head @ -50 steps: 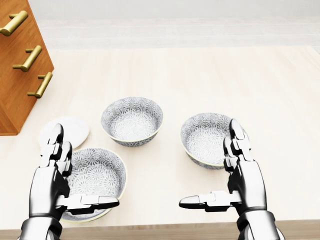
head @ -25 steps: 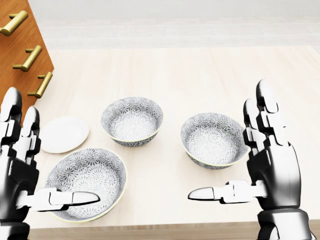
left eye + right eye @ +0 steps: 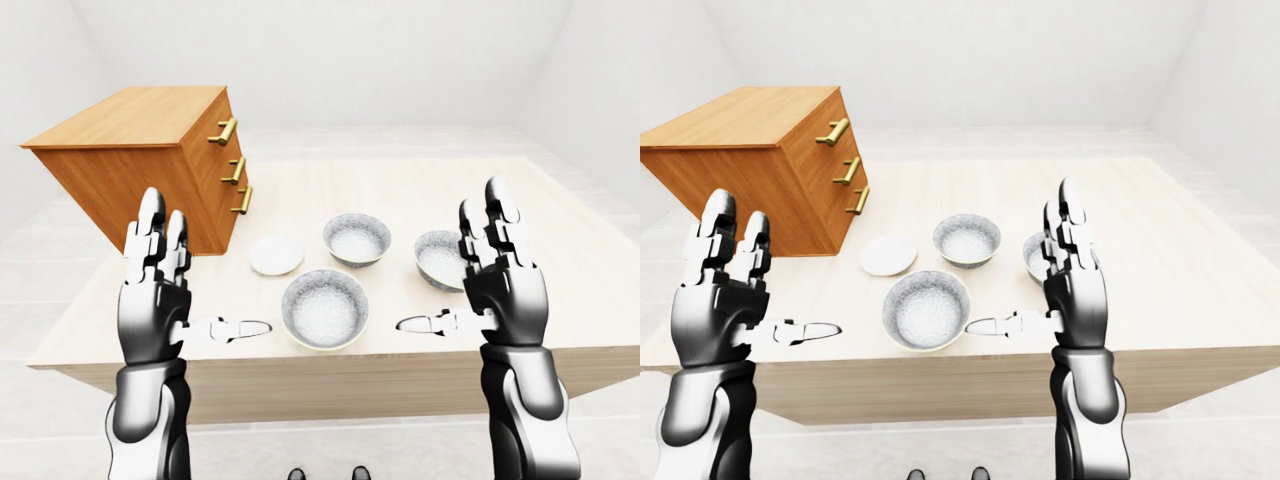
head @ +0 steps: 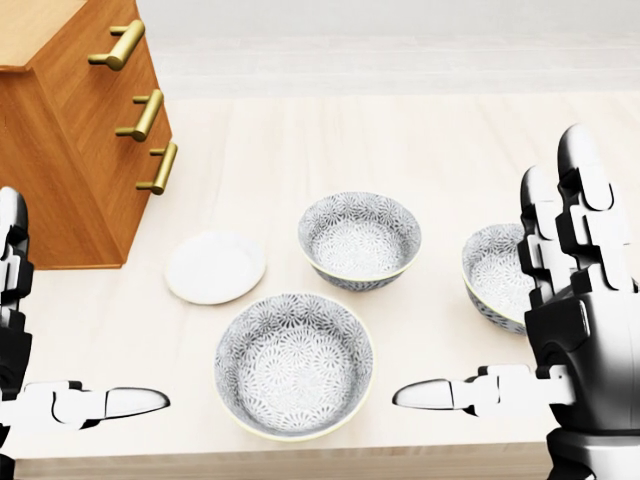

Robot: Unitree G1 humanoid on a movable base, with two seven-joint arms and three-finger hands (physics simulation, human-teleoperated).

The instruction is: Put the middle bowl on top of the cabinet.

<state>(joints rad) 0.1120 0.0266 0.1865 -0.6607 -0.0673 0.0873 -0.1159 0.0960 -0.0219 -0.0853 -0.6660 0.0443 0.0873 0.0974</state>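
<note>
**Grey-patterned middle bowl sits on the table; both hands open and empty**

Grey floral pattern covers the middle bowl [image 4: 359, 240], which stands upright on the pale wooden table [image 4: 400, 140], a little above the centre of the head view. Nothing lies in it and no hand touches it.

Just below it and to its left in that view stands a wider bowl [image 4: 294, 365] with the same pattern, near the table's bottom edge. The two rims are close but apart. A third patterned bowl [image 4: 492, 270] stands to the right, with its right rim hidden behind the robot's raised fingers. A small white plate [image 4: 215, 266] lies flat to the left of the middle bowl, between the bowls and the cabinet.

The cabinet [image 3: 140, 165] is orange-brown wood and stands on the left part of the table. Three brass handles [image 4: 117, 45] run down its drawer face, which is turned towards the bowls. Its flat top [image 3: 130, 115] is bare.

The left hand [image 3: 155, 295] is held up over the table's near edge, with its fingers straight and upright and its thumb pointing inward. It grips nothing. The right hand [image 3: 503, 285] mirrors it on the other side, spread wide and holding nothing.
</note>
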